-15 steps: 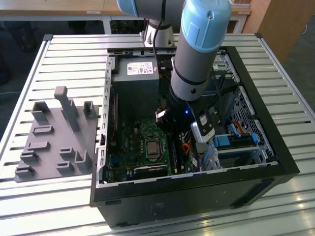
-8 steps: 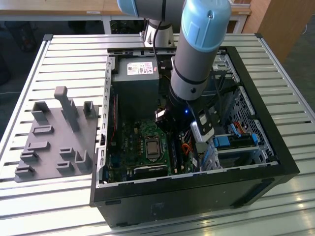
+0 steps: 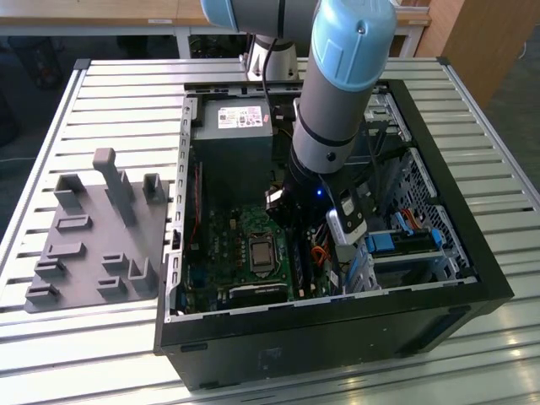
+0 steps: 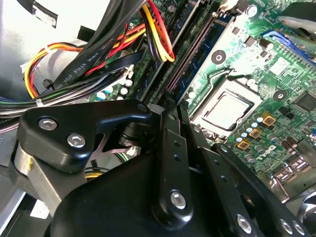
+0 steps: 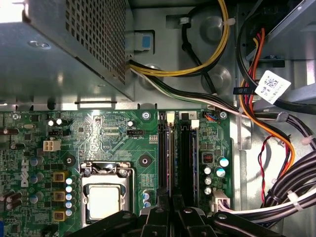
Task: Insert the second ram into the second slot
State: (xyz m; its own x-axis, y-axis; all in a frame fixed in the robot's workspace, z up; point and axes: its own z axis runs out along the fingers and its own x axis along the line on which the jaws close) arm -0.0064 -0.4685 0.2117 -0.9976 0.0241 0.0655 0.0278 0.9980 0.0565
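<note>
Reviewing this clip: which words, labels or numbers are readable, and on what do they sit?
White sticker on the power supply: print too small to read.
White tag on the cables: code pattern, letters too small.
Black cable: white lettering, not surely readable.
Green board: tiny white markings, too small.
No text quotable with confidence.

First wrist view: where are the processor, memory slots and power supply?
processor (image 5: pixel 103 202): first wrist view, metal lid.
memory slots (image 5: pixel 185 158): first wrist view, black slot's middle.
power supply (image 5: pixel 59 64): first wrist view, grey casing.
</note>
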